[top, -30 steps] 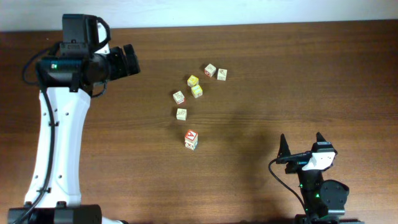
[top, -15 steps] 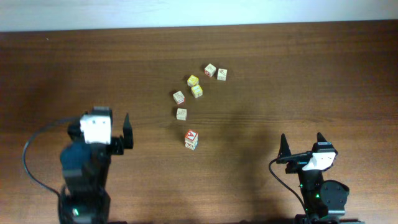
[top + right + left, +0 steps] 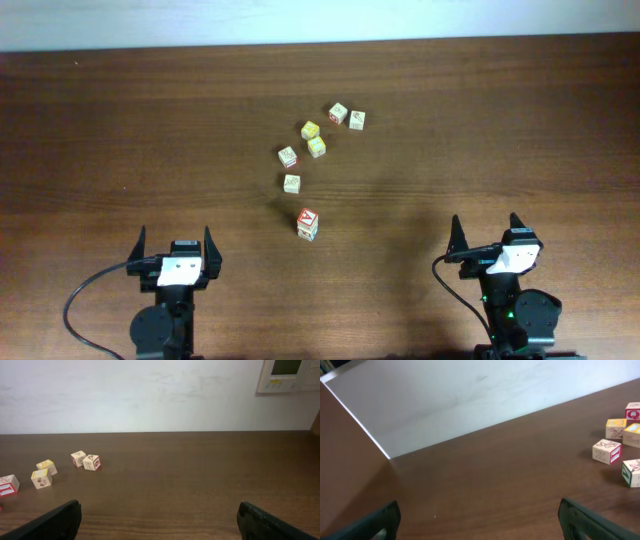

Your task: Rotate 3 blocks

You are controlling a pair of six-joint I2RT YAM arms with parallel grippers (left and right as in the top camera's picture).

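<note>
On the dark wooden table [image 3: 500, 120], small alphabet blocks [image 3: 291, 183] lie scattered around its middle, the red-framed block [image 3: 308, 223] nearest the front edge. The left gripper [image 3: 174, 238] and right gripper [image 3: 484, 224] gape empty at that edge.

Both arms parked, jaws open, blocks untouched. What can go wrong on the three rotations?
1. The cream block sits close to two yellow-faced cubes; a wide approach may knock those neighbours.
2. Several lookalike cream cubes, such as the far pair, invite a wrong pick.
3. The red-framed block is tiny; an off-centre grip could tip or skid it instead of turning it.
</note>
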